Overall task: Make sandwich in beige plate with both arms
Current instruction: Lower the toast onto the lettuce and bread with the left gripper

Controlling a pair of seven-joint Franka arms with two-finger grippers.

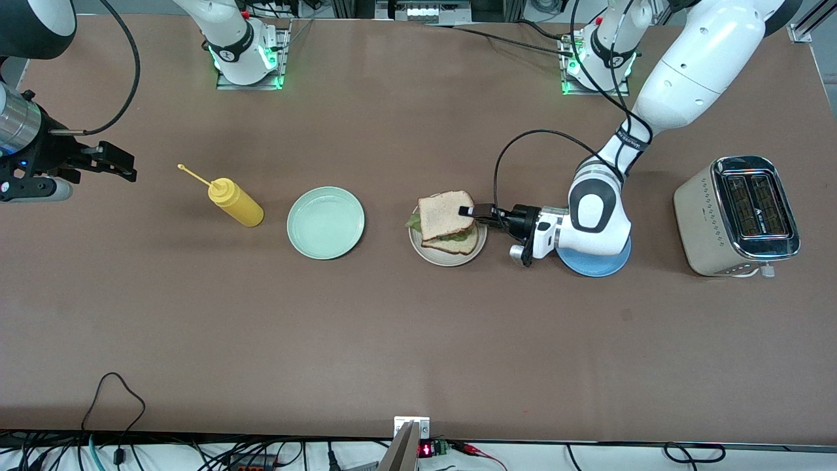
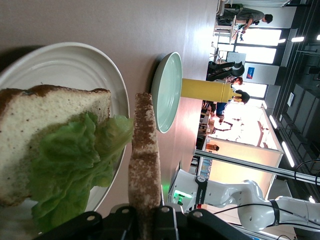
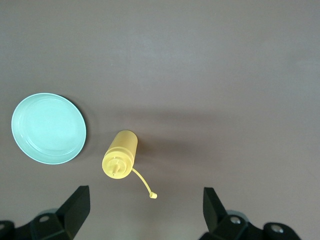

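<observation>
The beige plate (image 1: 451, 260) carries one bread slice (image 1: 461, 248) with a green lettuce leaf (image 1: 413, 222) on it. My left gripper (image 1: 468, 211) reaches in from the toaster's end and is shut on the edge of the second bread slice (image 1: 444, 212), holding it flat over the lettuce. In the left wrist view that held slice (image 2: 144, 160) shows edge-on between the jaws of the left gripper (image 2: 145, 220), a little apart from the lettuce (image 2: 70, 167), the lower slice (image 2: 45, 117) and the plate (image 2: 75, 57). My right gripper (image 1: 108, 161) waits open and empty above the table's right-arm end.
A mint green plate (image 1: 325, 222) and a yellow squeeze bottle (image 1: 237, 203) lie toward the right arm's end; both show in the right wrist view, plate (image 3: 48, 128) and bottle (image 3: 120, 154). A blue plate (image 1: 595, 263) sits under the left wrist, with a toaster (image 1: 735, 216) beside it.
</observation>
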